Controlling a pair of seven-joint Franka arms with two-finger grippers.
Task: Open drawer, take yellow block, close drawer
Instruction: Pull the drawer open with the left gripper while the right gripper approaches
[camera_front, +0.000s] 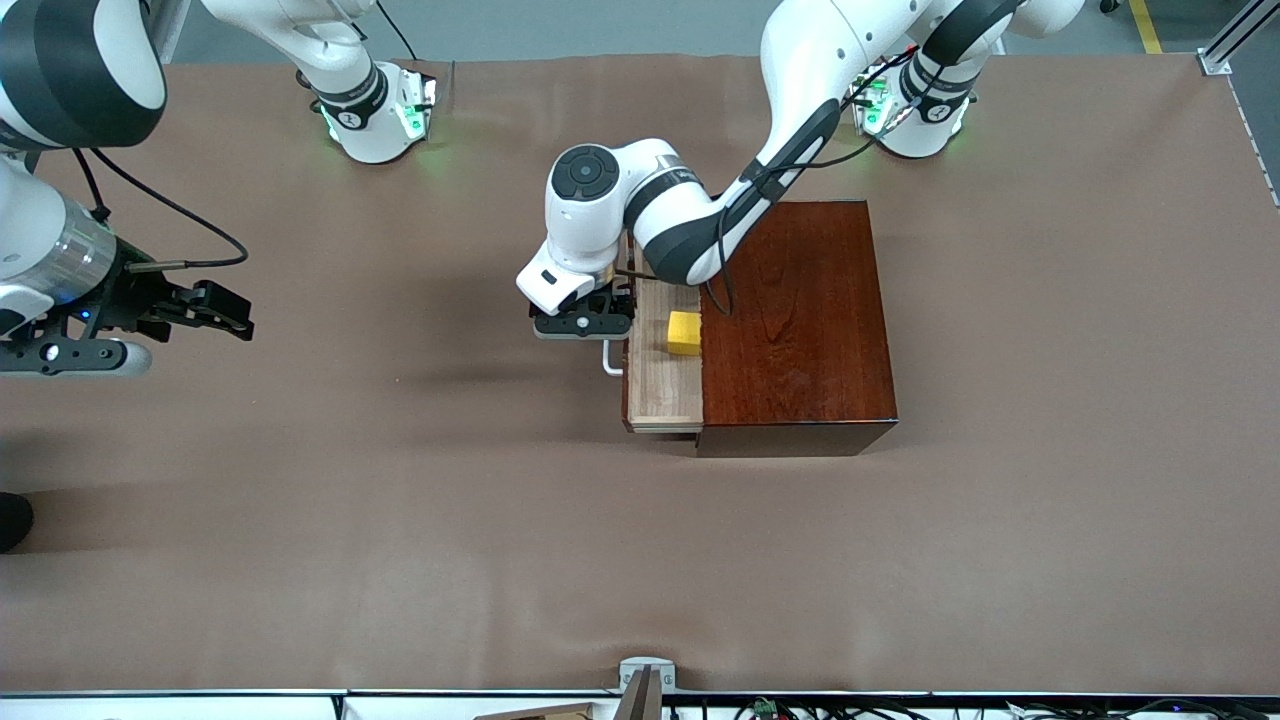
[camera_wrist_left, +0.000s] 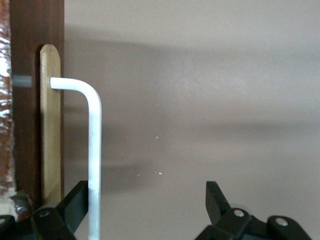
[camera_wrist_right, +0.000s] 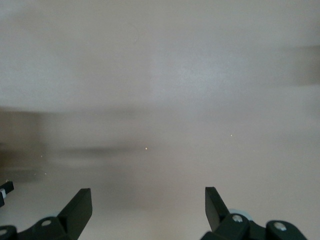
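The dark reddish-brown box (camera_front: 800, 330) stands mid-table toward the left arm's end. Its pale-wood drawer (camera_front: 660, 385) is pulled partway out toward the right arm's end. The yellow block (camera_front: 684, 332) lies in the drawer, close against the box's edge. My left gripper (camera_front: 585, 325) (camera_wrist_left: 146, 194) is open at the white handle (camera_front: 610, 360) (camera_wrist_left: 94, 150). The handle's bar runs between its fingers, close against one finger (camera_wrist_left: 75, 200). My right gripper (camera_front: 215, 312) (camera_wrist_right: 148, 196) waits open over bare table near the right arm's end, with nothing between its fingers.
The left arm's forearm (camera_front: 700, 220) lies over the box's end nearest the bases. Brown table cover (camera_front: 400, 520) stretches around the box. A grey mount (camera_front: 645, 680) sits at the table edge nearest the front camera.
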